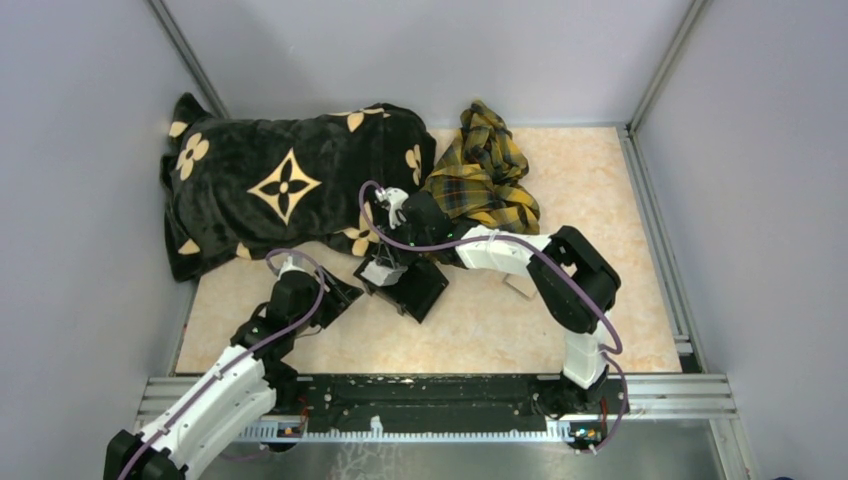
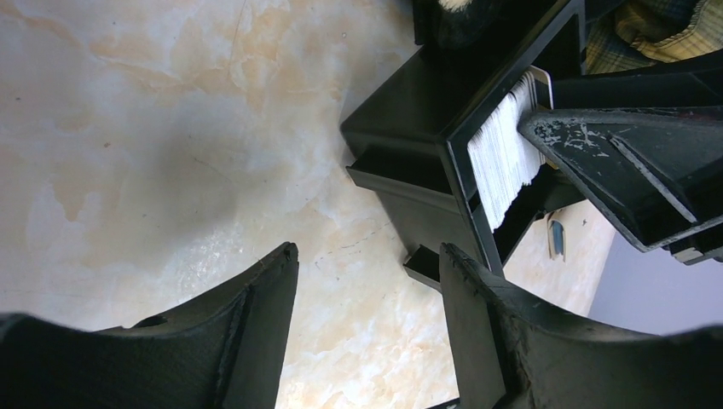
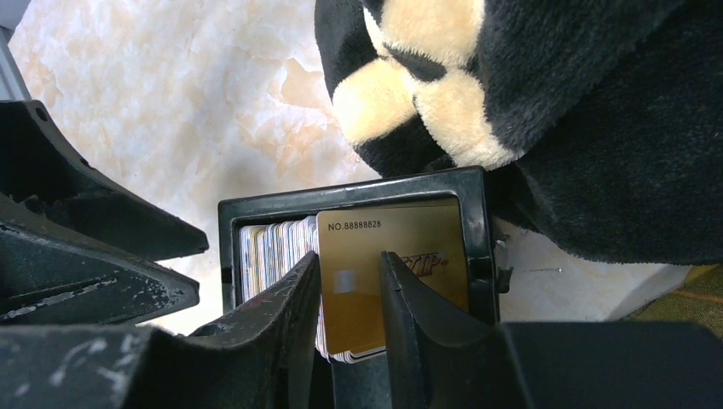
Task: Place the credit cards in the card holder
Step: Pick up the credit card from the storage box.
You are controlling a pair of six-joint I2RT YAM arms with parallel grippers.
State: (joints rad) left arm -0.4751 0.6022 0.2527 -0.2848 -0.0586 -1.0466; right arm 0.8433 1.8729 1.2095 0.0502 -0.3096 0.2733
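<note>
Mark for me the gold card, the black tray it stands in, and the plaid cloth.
gold card [image 3: 409, 232]: right wrist view, upper face beside the printed number.
black tray [image 3: 358, 194]: right wrist view, on its top rim.
plaid cloth [image 1: 485, 170]: top external view, middle of the heap.

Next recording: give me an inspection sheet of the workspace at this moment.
Surface: marbled beige table, no spills seen.
Job's things: cards standing in a black tray, gold card foremost; small tan piece under the right arm, too hidden to identify.
Clutter: black flowered blanket against the tray; yellow plaid cloth behind.
End effectors: left end effector open over the table beside the tray; right end effector straddling the gold card, grip unclear.
Cables: purple cable along each arm, no snag seen.
Surroundings: grey walls, metal rail at the near edge.
</note>
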